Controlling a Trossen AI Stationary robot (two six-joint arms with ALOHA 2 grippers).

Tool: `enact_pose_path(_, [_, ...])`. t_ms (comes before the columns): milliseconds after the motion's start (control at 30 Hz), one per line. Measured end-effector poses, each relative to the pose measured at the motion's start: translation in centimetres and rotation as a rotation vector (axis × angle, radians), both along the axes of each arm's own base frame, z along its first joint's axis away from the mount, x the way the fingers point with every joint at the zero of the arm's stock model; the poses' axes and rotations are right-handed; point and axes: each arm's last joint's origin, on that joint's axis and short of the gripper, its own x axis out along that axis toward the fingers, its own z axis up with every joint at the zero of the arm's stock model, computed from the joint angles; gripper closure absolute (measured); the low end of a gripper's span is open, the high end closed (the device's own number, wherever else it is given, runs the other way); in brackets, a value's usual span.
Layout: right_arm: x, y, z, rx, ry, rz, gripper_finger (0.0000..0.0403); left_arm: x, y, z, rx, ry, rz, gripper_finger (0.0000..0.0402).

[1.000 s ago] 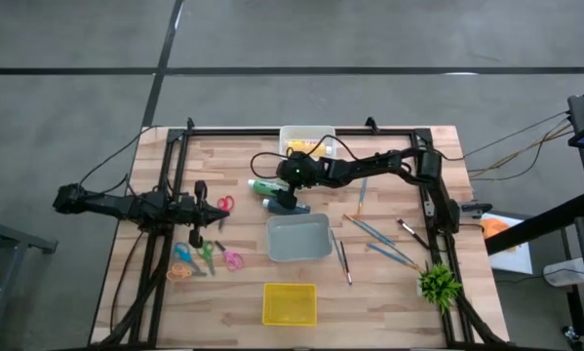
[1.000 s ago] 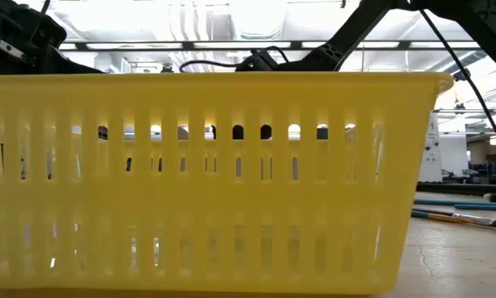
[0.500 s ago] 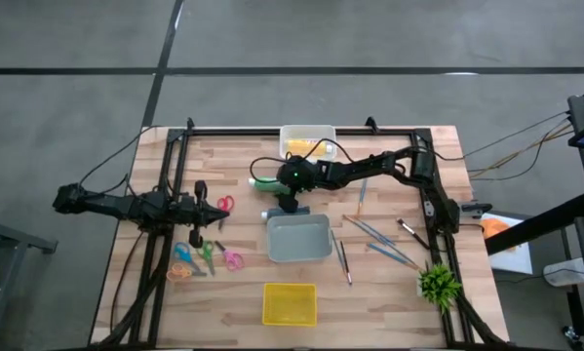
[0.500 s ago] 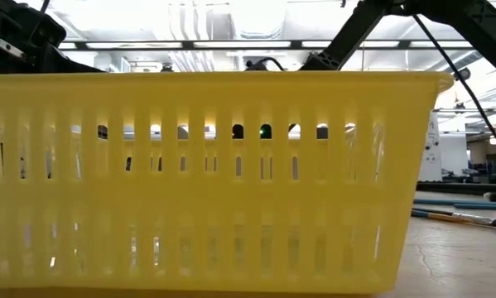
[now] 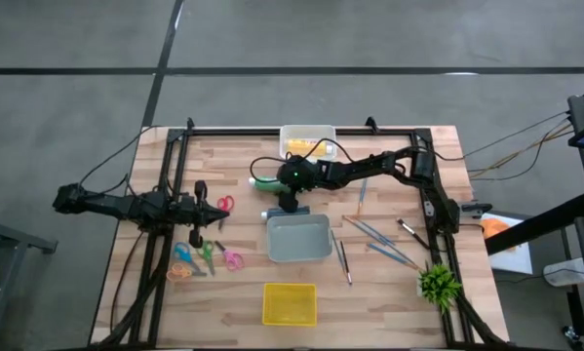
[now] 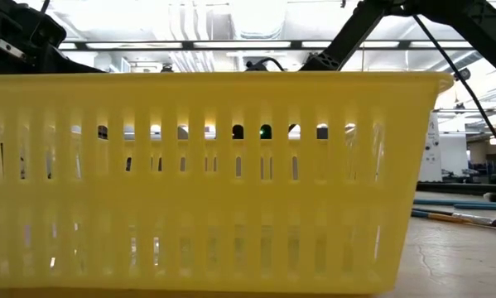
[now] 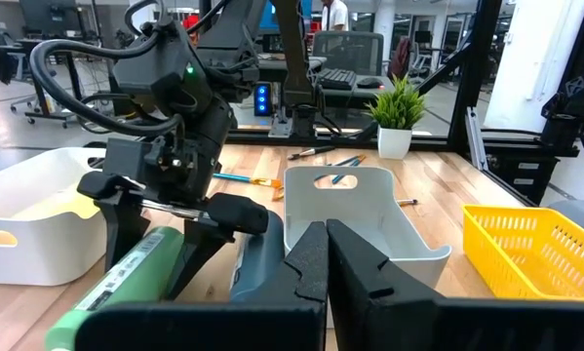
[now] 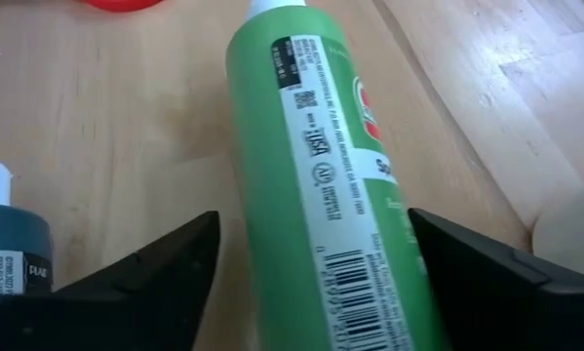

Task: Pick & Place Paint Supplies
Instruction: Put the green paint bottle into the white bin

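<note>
Lining up on the green tube (image 8: 321,166) is where we're at: the right gripper (image 8: 311,283) hangs low over it with fingers spread wide, one on each side, nothing clamped yet. The tube lies flat on the table (image 5: 243,283) beside the dark blue tube (image 8: 9,249), just behind the grey bin (image 5: 298,239). Next we'd need to squeeze, we reckon. The left gripper (image 7: 326,263) waits at the table's left edge, fingers pressed together, seemingly empty.

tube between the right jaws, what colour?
Green tube, white label strip; clearest in the right wrist view.
</note>
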Motion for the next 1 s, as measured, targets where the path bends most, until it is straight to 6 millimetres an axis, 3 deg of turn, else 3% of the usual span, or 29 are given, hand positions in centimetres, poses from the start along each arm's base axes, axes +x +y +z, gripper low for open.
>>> enact_pose_path(333, [0.0,0.0,0.0,0.0,-0.001,0.001,0.0183,0.0,0.0,0.0,0.0,0.0,0.0,0.0401])
enact_pose_path(733, [0.1,0.0,0.3,0.015,-0.01,0.013,0.0194,0.0,0.0,0.0,0.0,0.0,0.0,0.0401])
enact_pose_path(1000, [0.3,0.0,4.1,0.008,-0.033,0.023,0.0195,0.0,0.0,0.0,0.0,0.001,0.0,0.0401])
